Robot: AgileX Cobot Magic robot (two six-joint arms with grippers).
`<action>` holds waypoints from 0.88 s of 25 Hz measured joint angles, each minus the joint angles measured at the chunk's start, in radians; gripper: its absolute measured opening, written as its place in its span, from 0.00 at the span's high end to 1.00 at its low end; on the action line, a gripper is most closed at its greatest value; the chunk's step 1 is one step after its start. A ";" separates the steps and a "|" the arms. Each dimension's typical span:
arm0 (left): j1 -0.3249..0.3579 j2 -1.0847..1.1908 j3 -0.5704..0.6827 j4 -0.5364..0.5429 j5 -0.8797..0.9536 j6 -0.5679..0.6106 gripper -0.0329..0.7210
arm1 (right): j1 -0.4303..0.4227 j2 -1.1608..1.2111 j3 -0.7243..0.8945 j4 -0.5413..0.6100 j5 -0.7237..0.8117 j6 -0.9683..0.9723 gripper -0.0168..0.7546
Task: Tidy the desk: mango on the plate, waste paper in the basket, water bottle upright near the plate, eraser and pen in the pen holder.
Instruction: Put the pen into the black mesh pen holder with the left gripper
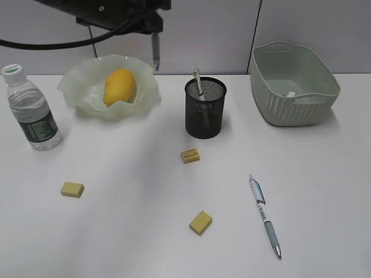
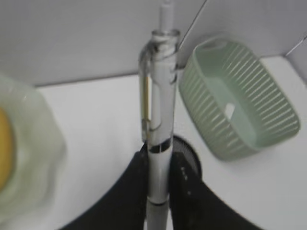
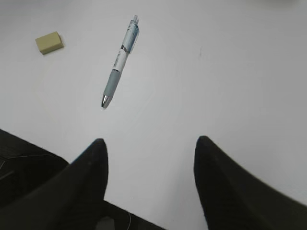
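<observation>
The left pincer (image 2: 158,179) grips a clear pen (image 2: 158,110) in the air to the left of the pen holder (image 1: 205,108). The next move calls for lowering and releasing it. The right pincer (image 3: 149,158) hangs released over the table (image 3: 230,72).

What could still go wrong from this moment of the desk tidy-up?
1. The left pincer grips a clear pen around its middle; the pen holder has a narrow mouth with a pen inside already, so a slightly off release could miss.
2. The open right pincer may nudge the blue pen lying flat, rolling it.
3. Three erasers lie scattered.
</observation>
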 joint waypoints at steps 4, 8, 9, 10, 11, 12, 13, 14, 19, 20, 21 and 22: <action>-0.056 0.009 0.000 0.031 -0.217 0.002 0.82 | 0.000 0.000 0.000 0.000 0.000 0.000 0.38; -0.092 0.052 0.000 0.033 -0.370 0.003 0.82 | 0.000 0.000 0.000 0.000 0.000 0.000 0.38; -0.100 0.069 0.000 0.043 -0.396 0.003 0.82 | 0.000 0.000 0.000 0.000 0.000 0.000 0.38; -0.107 0.087 0.000 0.062 -0.415 0.003 0.82 | 0.000 0.000 0.000 0.000 0.000 0.000 0.38; -0.114 0.106 0.000 0.081 -0.434 0.003 0.82 | 0.000 0.000 0.000 0.000 0.000 0.000 0.38; -0.119 0.121 0.000 0.101 -0.449 0.003 0.82 | 0.000 0.000 0.000 0.000 0.000 0.000 0.38; -0.125 0.141 0.000 0.116 -0.462 0.003 0.82 | 0.000 0.000 0.000 0.000 0.000 0.000 0.38; -0.131 0.159 0.000 0.128 -0.469 0.003 0.82 | 0.000 0.000 0.000 0.000 0.000 0.000 0.38; -0.138 0.242 0.000 0.154 -0.494 0.003 0.82 | 0.000 0.000 0.000 0.000 0.000 0.000 0.38; -0.138 0.259 0.000 0.156 -0.502 0.003 0.82 | 0.000 0.000 0.000 0.000 -0.001 0.000 0.38; -0.138 0.274 0.000 0.158 -0.511 0.003 0.82 | 0.000 0.000 0.000 0.000 -0.001 0.000 0.38; -0.138 0.288 0.000 0.162 -0.522 0.003 0.82 | 0.000 0.000 0.002 0.000 -0.005 0.000 0.38</action>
